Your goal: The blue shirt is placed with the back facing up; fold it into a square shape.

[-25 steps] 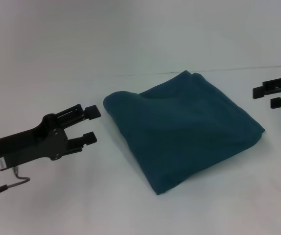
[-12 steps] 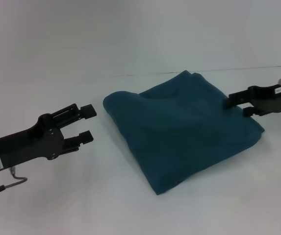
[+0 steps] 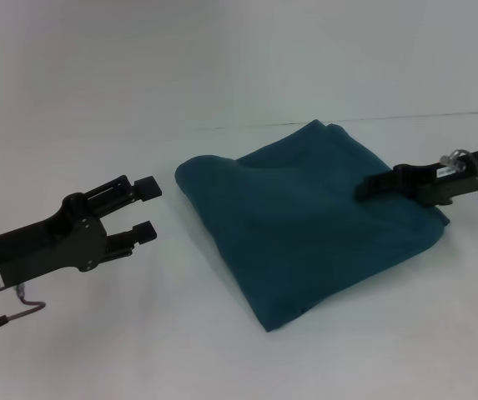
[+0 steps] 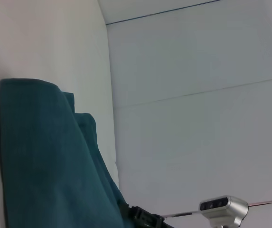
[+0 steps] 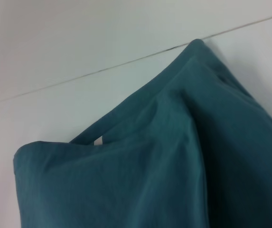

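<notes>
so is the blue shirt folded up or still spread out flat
Folded. The blue shirt lies as a compact, roughly square bundle on the table, with stacked layers visible along its edge in the wrist views.

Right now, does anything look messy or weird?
Mostly tidy. The blue shirt is folded, but a loose fold pokes out along its far edge. The right end effector is over it; the left end effector waits beside it.

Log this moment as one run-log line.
blue shirt: folded, on table | right tool: over shirt's right side | left tool: open, beside shirt
</notes>
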Available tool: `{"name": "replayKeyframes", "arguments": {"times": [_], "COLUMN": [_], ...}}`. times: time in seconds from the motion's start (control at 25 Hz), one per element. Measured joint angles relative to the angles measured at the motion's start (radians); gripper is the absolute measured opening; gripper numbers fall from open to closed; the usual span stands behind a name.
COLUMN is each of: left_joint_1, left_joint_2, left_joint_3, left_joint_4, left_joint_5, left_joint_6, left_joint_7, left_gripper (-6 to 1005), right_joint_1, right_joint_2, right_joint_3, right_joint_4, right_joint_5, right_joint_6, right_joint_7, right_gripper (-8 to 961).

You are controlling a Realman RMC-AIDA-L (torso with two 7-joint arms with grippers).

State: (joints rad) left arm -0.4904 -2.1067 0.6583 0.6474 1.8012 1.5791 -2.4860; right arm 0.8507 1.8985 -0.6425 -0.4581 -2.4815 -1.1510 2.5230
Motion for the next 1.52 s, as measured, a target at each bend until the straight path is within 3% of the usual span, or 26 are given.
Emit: {"name": "replayKeyframes", "arguments": {"times": [0.36,1.52], "left_joint_1": [-0.003,-0.012], "left_joint_2": [-0.001,-0.004], "left_joint_3": [0.000,-0.013], "left_joint_4": [-0.002,-0.005], "left_joint_5": [0.000,-0.003], "left_joint_6": [-0.004,-0.027], "left_joint_7": [0.003,0.010], "left_gripper": [908,908], "right_joint_1": [0.005,0.025], "right_joint_2": [0.036,0.093], "right_joint_3": [-0.004,-0.044], "right_joint_4": [0.004,0.008], "right_joint_5": [0.012,0.025], "right_joint_6": [0.066,0.114], "right_joint_7": [-0.044,-0.102], "right_gripper": [728,719]}}
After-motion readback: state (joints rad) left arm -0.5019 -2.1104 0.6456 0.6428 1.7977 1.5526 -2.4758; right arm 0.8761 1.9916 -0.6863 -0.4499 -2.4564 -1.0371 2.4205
